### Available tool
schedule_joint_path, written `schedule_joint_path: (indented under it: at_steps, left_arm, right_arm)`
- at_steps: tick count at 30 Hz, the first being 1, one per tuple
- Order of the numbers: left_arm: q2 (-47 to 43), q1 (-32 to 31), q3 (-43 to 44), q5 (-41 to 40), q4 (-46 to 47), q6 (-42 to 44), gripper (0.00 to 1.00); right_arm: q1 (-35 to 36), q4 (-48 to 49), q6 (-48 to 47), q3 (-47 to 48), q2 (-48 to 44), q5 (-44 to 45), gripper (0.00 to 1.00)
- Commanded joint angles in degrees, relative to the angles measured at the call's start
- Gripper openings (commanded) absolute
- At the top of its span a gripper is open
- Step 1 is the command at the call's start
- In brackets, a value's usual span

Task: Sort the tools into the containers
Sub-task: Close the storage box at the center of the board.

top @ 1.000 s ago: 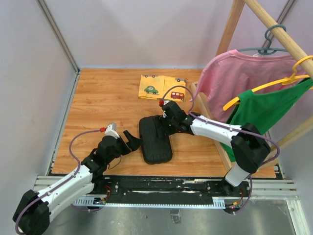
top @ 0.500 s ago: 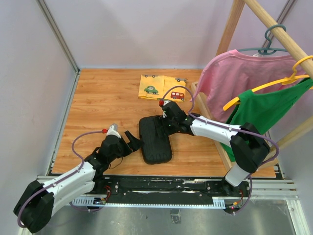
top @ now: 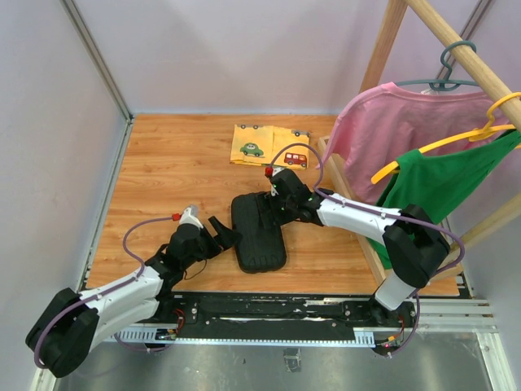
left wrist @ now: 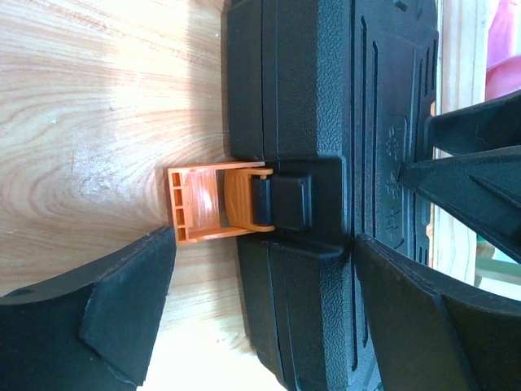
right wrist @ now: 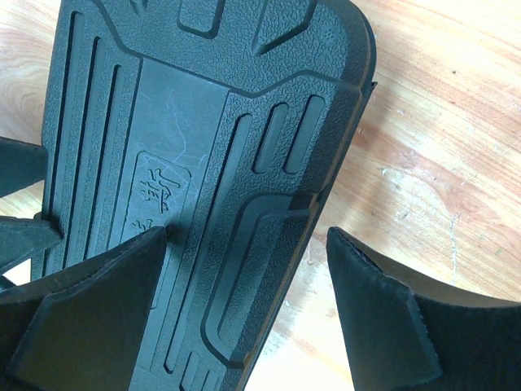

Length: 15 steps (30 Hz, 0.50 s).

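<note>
While the case (top: 259,232) lies shut and ribbed side up on the tabletop (top: 175,175), near the front edge and between my two arms, its orange latch (left wrist: 213,202) juts from the left side and lies over the bare wood (unclipped, as far as the left wrist view lets me judge).

I have the left end effector (top: 221,235) right at that latch with its fingers wide apart. One finger (left wrist: 122,318) sits on the wood side of the latch and the other (left wrist: 423,326) over the lid, and neither grips anything.

The right end effector (top: 282,212) is at the far right part of the case, also spread. From its wrist camera, one finger (right wrist: 89,318) hangs over the ribbed lid and the other (right wrist: 391,326) over the wood past the rounded corner. I cannot tell whether either one touches the plastic.

Further back lies a yellow cloth (top: 270,147) printed with cars, well apart from the case. To the right stands a wooden rack (top: 383,49) with a pink shirt (top: 383,130) and a green shirt (top: 444,183) on hangers.
</note>
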Motion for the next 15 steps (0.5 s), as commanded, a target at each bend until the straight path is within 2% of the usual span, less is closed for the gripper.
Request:
schedule_joint_path:
  at_steps: [1, 8, 15]
  left_arm:
    - [-1.28, -0.20, -0.22, 1.10, -1.21, 1.63, 0.88]
    - [-5.05, -0.20, 0.98, 0.73, -4.16, 3.95, 0.67]
    - [-5.59, -0.24, 1.31, 1.05, -3.75, 4.10, 0.53]
  right_arm:
    - [1.45, -4.59, -1.62, -2.70, 2.61, 0.13, 0.81]
    - [1.28, -6.81, -2.25, -2.29, 2.48, 4.28, 0.81]
    - [1.27, -6.74, -2.05, -2.15, 2.90, 3.73, 0.81]
